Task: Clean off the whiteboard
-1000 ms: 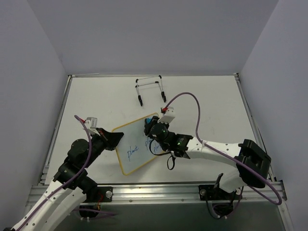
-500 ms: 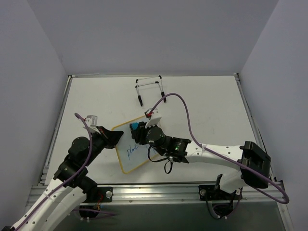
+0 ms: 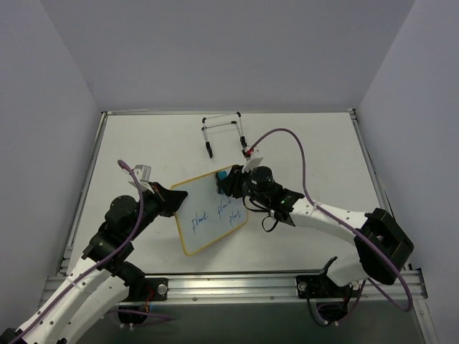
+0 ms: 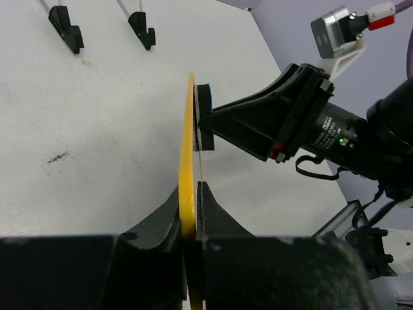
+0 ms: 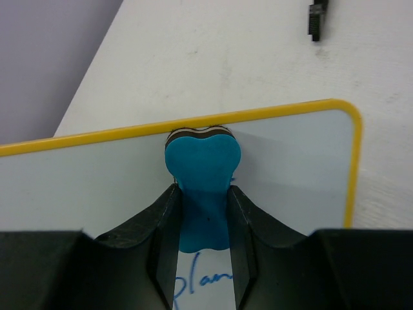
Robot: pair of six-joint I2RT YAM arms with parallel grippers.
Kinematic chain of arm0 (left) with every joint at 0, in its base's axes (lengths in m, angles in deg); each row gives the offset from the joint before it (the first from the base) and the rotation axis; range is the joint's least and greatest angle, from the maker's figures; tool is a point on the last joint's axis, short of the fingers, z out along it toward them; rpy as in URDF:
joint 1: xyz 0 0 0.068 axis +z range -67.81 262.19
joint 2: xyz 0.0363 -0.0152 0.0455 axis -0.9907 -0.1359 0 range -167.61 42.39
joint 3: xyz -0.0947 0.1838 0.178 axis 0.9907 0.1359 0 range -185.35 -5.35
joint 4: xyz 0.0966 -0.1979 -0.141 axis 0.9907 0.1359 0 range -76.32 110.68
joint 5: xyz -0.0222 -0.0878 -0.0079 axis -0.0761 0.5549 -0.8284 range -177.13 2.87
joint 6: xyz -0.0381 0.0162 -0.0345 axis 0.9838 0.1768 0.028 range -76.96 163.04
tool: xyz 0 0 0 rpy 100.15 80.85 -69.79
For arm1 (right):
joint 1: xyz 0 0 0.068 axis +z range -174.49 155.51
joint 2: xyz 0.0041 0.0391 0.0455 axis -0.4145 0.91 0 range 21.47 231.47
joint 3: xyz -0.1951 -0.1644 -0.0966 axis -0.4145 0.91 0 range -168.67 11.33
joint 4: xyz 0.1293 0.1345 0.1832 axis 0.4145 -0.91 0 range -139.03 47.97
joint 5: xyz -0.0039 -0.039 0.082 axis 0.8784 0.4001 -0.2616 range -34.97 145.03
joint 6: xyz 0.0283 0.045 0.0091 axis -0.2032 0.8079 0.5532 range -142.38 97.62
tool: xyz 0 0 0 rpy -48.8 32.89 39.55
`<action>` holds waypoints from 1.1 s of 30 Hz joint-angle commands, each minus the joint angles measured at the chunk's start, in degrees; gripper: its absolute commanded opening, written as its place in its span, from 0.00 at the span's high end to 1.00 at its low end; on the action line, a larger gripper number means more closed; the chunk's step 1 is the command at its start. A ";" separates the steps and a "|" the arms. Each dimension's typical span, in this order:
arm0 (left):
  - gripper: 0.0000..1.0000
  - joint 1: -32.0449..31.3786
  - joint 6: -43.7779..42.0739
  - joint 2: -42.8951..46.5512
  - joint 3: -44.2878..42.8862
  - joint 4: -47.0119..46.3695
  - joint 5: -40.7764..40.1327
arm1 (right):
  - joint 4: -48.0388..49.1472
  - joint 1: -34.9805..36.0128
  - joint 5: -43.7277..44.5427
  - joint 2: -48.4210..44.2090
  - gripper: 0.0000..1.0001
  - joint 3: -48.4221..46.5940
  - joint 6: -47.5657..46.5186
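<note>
The whiteboard (image 3: 188, 231), white with a yellow frame, is held tilted above the table. Blue handwriting (image 3: 200, 219) shows across its middle. My left gripper (image 3: 171, 203) is shut on its left edge. In the left wrist view the whiteboard (image 4: 190, 135) appears edge-on between the jaws of the left gripper (image 4: 191, 201). My right gripper (image 3: 228, 182) is shut on a blue bone-shaped eraser (image 3: 224, 175). It presses the eraser (image 5: 202, 169) against the whiteboard (image 5: 290, 161) just under its top frame, above the word "plan". The right gripper (image 5: 202, 213) clamps the eraser's waist.
A silver wire easel stand (image 3: 224, 132) lies on the table behind the board. Its feet (image 4: 64, 19) show in the left wrist view, and one foot (image 5: 315, 19) in the right wrist view. Grey walls enclose the table on three sides.
The right gripper swept the eraser left along the board's top, then back right to near where it began. The board and left gripper shifted slightly.
</note>
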State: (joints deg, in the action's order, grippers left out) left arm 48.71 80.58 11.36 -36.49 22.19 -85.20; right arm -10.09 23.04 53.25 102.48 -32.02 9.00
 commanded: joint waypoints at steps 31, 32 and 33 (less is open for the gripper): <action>0.98 -2.39 -2.56 -5.97 -1.47 -10.09 16.26 | 10.33 21.80 15.39 2.12 1.00 2.50 4.40; 0.98 -2.39 -2.73 -6.24 -1.65 -10.18 16.00 | 10.07 22.77 15.84 2.57 1.00 1.44 4.22; 0.98 -2.39 -2.73 -6.85 -1.82 -10.10 15.82 | 9.55 23.48 16.19 3.09 1.00 0.39 3.79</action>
State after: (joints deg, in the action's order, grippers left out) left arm 49.15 77.72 6.64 -38.39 18.94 -84.41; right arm -3.95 41.18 73.34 100.43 -28.67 9.28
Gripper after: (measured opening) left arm 0.115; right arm 0.268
